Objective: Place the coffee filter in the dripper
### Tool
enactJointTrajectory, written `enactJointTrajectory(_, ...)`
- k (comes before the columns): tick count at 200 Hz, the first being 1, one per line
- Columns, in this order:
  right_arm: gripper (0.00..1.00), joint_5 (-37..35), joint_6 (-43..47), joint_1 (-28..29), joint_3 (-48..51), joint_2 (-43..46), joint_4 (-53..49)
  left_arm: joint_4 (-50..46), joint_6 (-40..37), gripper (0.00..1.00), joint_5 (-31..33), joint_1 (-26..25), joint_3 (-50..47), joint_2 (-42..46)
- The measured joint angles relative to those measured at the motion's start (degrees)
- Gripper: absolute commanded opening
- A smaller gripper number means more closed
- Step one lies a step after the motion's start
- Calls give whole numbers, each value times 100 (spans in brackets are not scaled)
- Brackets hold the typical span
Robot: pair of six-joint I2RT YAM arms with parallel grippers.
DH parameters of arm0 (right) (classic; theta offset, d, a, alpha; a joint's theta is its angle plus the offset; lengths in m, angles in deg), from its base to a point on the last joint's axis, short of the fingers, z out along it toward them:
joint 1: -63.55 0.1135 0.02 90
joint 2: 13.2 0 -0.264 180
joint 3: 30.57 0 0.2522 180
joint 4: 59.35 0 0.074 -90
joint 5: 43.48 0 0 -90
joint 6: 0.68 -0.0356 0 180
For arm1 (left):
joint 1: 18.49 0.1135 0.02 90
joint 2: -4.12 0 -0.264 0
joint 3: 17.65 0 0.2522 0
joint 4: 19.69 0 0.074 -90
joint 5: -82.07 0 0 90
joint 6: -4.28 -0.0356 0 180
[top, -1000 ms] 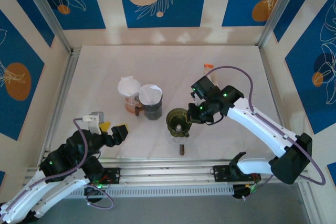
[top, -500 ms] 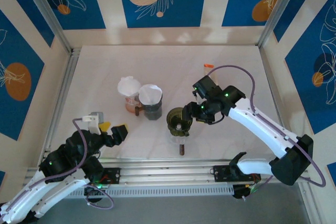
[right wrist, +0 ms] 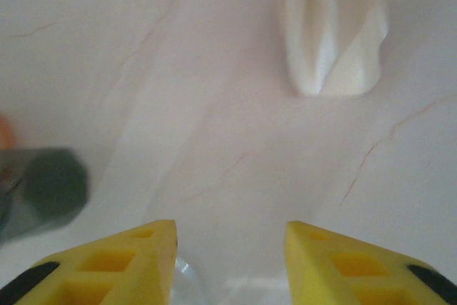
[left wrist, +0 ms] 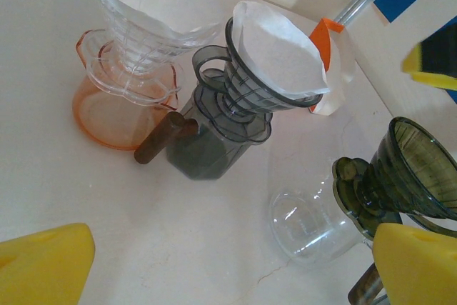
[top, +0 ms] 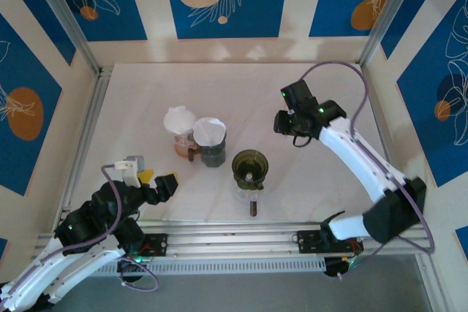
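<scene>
The right gripper point(right wrist: 230, 228) hangs above the far right part of the table point(top: 146, 93), its yellow fingers point(right wrist: 136, 262) partly spread with nothing between them. Just ahead of those fingers a white, folded coffee filter point(right wrist: 332, 30) stands upright on the bare tabletop, clear of the fingertips. From the left wrist it shows as a pale shape with an orange tab, beyond the grey dripper.

The green dripper point(top: 249, 166) stands near the middle of the table, a little toward the near edge, on a clear glass server point(left wrist: 307, 226) with a brown handle pointing at the near edge. Its funnel is open and bare inside. The right gripper is well apart from it, further back and to the right.

To the left of the green one stand two more: a grey dripper point(left wrist: 228, 112) and, touching or nearly touching it, a clear dripper on an orange server point(top: 180, 145). Each has a white paper cone seated in its top.

The left gripper point(top: 158, 179) hangs near the front left corner, jaws spread wide and empty, pointed at the group of drippers.
</scene>
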Motion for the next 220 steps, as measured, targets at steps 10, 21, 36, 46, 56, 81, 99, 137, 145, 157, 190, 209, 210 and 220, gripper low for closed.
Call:
enactJointTrajectory(10, 33, -192, 146, -111, -160, -417, 96, 0, 2, 100, 0, 0, 0, 0)
enactJointTrajectory(21, 32, -334, 310, -236, -291, -807, 205, 0, 2, 100, 0, 0, 0, 0)
enactJointTrajectory(36, 30, -466, 474, -435, -433, -1226, 299, 2, 2, 100, 2, 0, 0, 0)
enactJointTrajectory(46, 29, -542, 555, -551, -509, -1421, 352, 4, 0, 100, 4, 0, 0, 0)
enactJointTrajectory(56, 29, -599, 660, -638, -586, -1582, 385, 4, 0, 100, 24, 0, 0, -4)
enactJointTrajectory(81, 27, -739, 804, -807, -774, -1884, 415, 20, 0, 100, 46, 0, 0, -52)
enactJointTrajectory(99, 27, -782, 859, -857, -881, -2076, 461, 39, -2, 100, 46, 0, 0, -136)
enactJointTrajectory(137, 26, -789, 962, -883, -973, -2350, 529, 107, -9, 100, 44, 0, 0, -278)
enactJointTrajectory(145, 25, -802, 966, -883, -1003, -2400, 542, 127, -11, 100, 46, 0, 0, -286)
enactJointTrajectory(157, 25, -846, 981, -883, -1049, -2455, 546, 157, -31, 100, 46, 0, 0, -291)
enactJointTrajectory(190, 25, -935, 1023, -883, -1165, -2616, 566, 168, -90, 100, 46, 0, 0, -293)
enactJointTrajectory(209, 25, -1008, 1027, -883, -1255, -2736, 562, 168, -107, 100, 44, 0, 0, -293)
enactJointTrajectory(210, 25, -1012, 1029, -883, -1259, -2743, 562, 168, -109, 100, 46, 0, 0, -293)
enactJointTrajectory(220, 24, -1078, 1054, -883, -1307, -2828, 573, 168, -109, 100, 46, 0, 0, -293)
